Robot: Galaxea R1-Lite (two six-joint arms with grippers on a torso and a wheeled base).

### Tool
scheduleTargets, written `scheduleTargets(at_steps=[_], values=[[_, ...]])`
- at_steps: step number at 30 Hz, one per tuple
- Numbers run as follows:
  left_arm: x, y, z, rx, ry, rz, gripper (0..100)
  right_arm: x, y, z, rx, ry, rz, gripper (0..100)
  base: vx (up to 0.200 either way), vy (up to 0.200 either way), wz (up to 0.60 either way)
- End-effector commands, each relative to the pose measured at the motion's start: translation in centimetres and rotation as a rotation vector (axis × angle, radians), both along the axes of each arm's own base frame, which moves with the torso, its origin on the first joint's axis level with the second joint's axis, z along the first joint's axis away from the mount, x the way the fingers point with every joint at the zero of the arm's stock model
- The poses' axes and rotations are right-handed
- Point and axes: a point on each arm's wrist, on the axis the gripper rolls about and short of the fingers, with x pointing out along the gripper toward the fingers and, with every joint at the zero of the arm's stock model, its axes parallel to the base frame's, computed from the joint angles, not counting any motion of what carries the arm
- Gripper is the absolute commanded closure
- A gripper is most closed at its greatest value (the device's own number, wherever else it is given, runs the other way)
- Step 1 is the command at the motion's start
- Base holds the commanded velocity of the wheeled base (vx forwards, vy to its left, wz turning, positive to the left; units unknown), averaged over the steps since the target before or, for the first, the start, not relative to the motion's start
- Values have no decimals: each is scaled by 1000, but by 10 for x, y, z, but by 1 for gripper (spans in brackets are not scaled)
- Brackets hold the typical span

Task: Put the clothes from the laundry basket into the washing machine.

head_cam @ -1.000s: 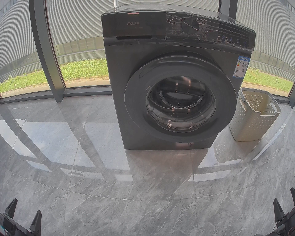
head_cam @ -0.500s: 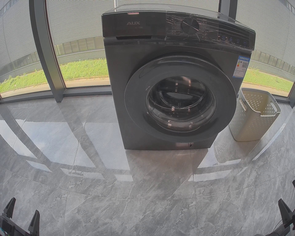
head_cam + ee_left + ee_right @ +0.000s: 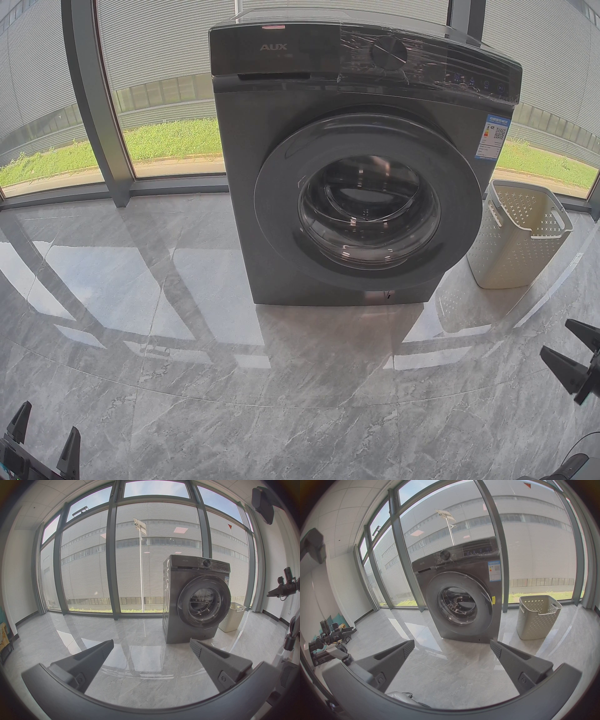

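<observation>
Nearest, well short of the washing machine (image 3: pixel 356 187) and off toward its left front corner as the robot faces it, the left gripper (image 3: pixel 47 431) hangs over the glossy grey marble floor (image 3: pixel 187 375). Its jaws are spread wide with nothing between them. The right gripper (image 3: pixel 558 340) is off toward the machine's right front corner, its jaws likewise wide apart and holding nothing. The dark grey front-loading machine stands on the floor with its round door (image 3: pixel 369 200) slightly ajar and the drum dim behind the glass. A dial (image 3: pixel 389 53) sits on the control panel along its top, and a label (image 3: pixel 492 136) is stuck at the upper right of its front. The pale perforated laundry basket (image 3: pixel 500 256) stands upright on the floor just beside the machine's right side, not touching it. Its bottom is hidden, so the clothes cannot be made out. Behind the machine rise tall windows (image 3: pixel 156 94).
</observation>
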Motion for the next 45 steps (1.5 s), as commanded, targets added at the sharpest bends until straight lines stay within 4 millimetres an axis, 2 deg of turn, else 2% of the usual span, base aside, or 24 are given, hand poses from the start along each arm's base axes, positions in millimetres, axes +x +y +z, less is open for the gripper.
scheduleTargets(at_steps=[1, 4, 9, 13, 19, 33, 39, 40, 45], values=[[0, 0, -5, -2, 5, 1, 0, 43, 8, -1, -10, 122, 44, 0, 0, -200, 0], [0, 0, -5, -1, 5, 1, 0, 48, 12, 5, -11, 118, 72, 0, 0, -200, 0], [0, 0, -5, -1, 5, -1, 0, 56, 23, 0, -16, 165, 156, 0, 0, -200, 0], [0, 0, -5, -2, 5, -1, 0, 66, 35, -6, -22, 212, 231, 0, 0, 0, 0], [0, 0, -5, -5, 3, -2, 0, 83, 48, -6, 18, 148, 273, 0, 33, 0, 0], [0, 0, -5, -11, 3, -2, 0, 95, 52, -6, 61, 127, 264, 0, 200, 0, 0], [0, 0, -5, -13, 3, 1, 0, 95, 53, -5, 62, 123, 266, 0, 0, 0, 0], [0, 0, -5, -14, 3, 1, 0, 95, 53, -5, 60, 124, 266, 100, 0, 0, 0], [0, 0, -5, -13, 3, -1, 0, 94, 53, -7, 57, 131, 267, 100, 120, 0, 0]])
